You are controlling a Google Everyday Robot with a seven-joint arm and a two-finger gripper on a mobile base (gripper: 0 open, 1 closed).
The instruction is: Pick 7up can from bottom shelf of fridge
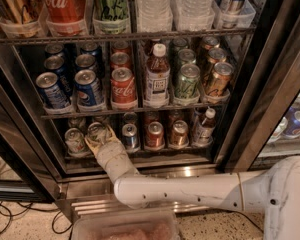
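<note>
Fridge (272,79) bottom shelf (157,153): bent arm (190,191) reaches in, hand (100,134) at 7up can (96,129).

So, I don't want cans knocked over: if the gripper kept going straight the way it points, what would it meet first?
The gripper reaches into the bottom shelf, pointing back and slightly left. First in its line is the 7up can, which looks to sit right at its tip. What lies behind is too dark to judge.

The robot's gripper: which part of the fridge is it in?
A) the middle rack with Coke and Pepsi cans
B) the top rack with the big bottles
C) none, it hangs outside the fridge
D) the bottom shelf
D: the gripper is down at the bottom shelf, right at the 7up can, second from the left.
</note>
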